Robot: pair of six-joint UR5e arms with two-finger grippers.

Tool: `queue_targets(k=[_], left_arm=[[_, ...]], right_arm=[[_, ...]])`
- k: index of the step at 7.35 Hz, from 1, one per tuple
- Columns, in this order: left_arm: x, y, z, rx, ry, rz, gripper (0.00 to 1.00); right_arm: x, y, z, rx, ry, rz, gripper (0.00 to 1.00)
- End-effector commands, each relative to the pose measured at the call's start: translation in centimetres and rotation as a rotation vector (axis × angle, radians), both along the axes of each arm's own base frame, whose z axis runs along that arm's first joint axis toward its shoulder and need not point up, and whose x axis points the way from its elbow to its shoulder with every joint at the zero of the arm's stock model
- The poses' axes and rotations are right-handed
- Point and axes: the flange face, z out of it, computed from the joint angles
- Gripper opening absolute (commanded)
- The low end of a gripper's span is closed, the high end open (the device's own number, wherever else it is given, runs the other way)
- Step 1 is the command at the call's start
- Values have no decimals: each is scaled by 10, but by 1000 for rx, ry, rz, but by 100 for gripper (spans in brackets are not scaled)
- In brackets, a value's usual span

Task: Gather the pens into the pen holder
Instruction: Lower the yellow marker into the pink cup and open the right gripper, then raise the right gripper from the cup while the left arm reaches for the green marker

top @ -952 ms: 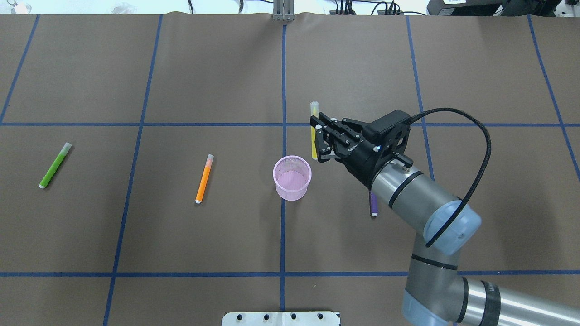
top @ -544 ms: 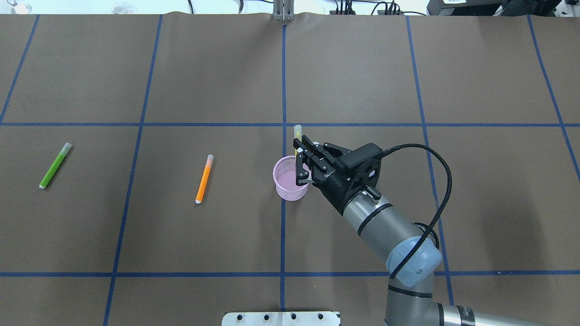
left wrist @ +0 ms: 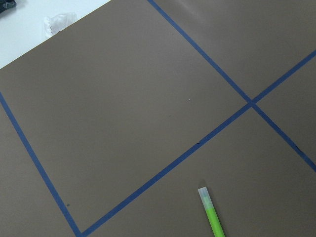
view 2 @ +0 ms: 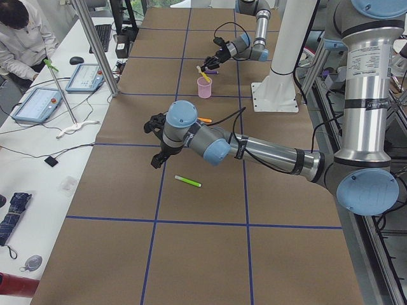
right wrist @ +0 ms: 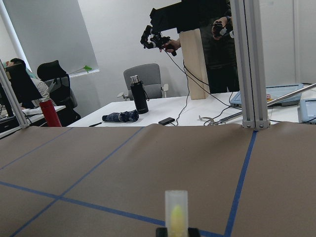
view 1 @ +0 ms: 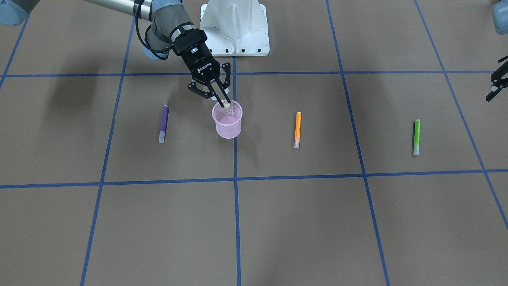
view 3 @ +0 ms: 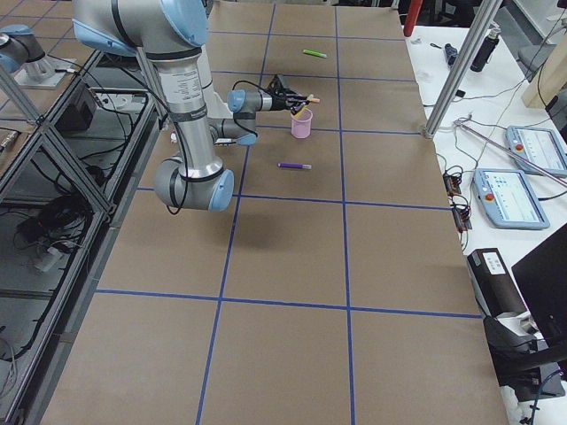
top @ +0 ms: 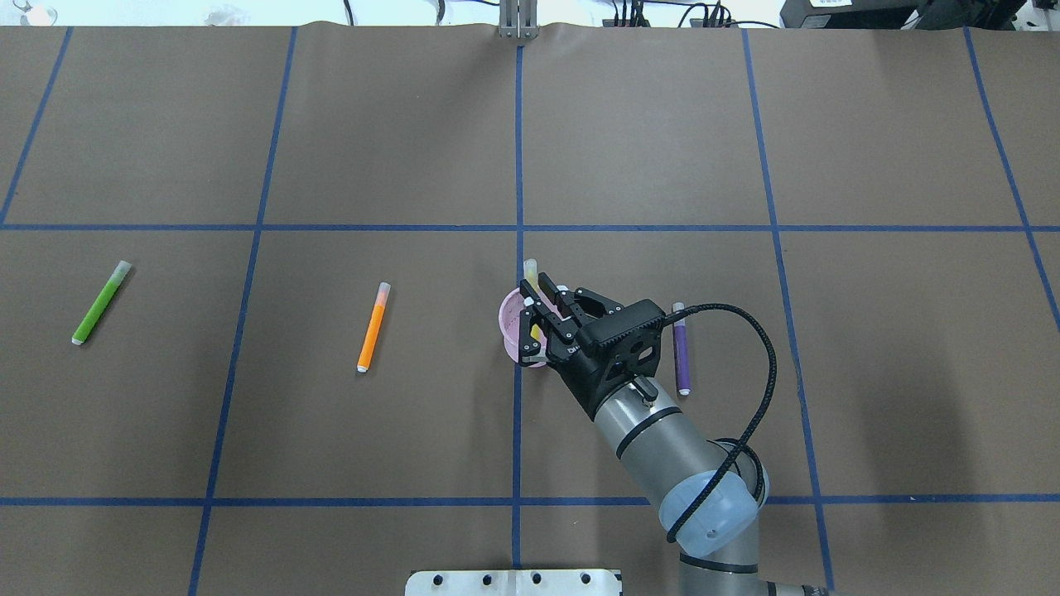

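My right gripper [top: 537, 319] is shut on the yellowish pen [top: 530, 268] and holds it tilted over the mouth of the pink mesh pen holder [top: 510, 329]. In the front view the pen's end [view 1: 227, 105] sits at the holder's [view 1: 228, 121] back rim, under the gripper [view 1: 221, 98]. The pen's cap shows in the right wrist view [right wrist: 177, 210]. The purple pen [top: 681, 348], orange pen [top: 373, 327] and green pen [top: 101, 302] lie flat on the table. My left gripper [view 1: 496, 81] is open and empty, above the table near the green pen [view 1: 416, 137].
The white robot base [view 1: 234, 28] stands behind the holder. Blue tape lines cross the brown table cover. The green pen also shows in the left wrist view [left wrist: 212, 219]. Tablets and cables lie on the side benches [view 2: 38, 105].
My right gripper has carried the yellowish pen left and toward the robot, from beside the holder to over its mouth. The purple pen is now uncovered.
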Motion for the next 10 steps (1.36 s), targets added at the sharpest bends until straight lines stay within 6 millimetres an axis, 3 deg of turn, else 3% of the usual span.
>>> queue_targets(k=[1, 3, 4, 6, 8, 9, 10], left_arm=[[0, 0, 0, 0, 0, 0, 100], [0, 0, 0, -1, 1, -1, 100], [1, 0, 1, -36, 13, -22, 100], [45, 2, -1, -127, 42, -1, 100], [87, 6, 2, -176, 23, 3, 100], [111, 6, 20, -241, -19, -31, 100], [136, 5, 44, -270, -87, -71, 100]], right_arm=[[-2, -1, -4, 51, 77, 33, 75], [16, -14, -35, 68, 103, 49, 80], [41, -26, -63, 70, 103, 1, 80], [70, -74, -58, -23, 92, -84, 80], [139, -126, -76, -191, 172, -221, 80], [184, -162, -64, -311, 238, -349, 81], [238, -197, -43, -457, 266, -477, 97]])
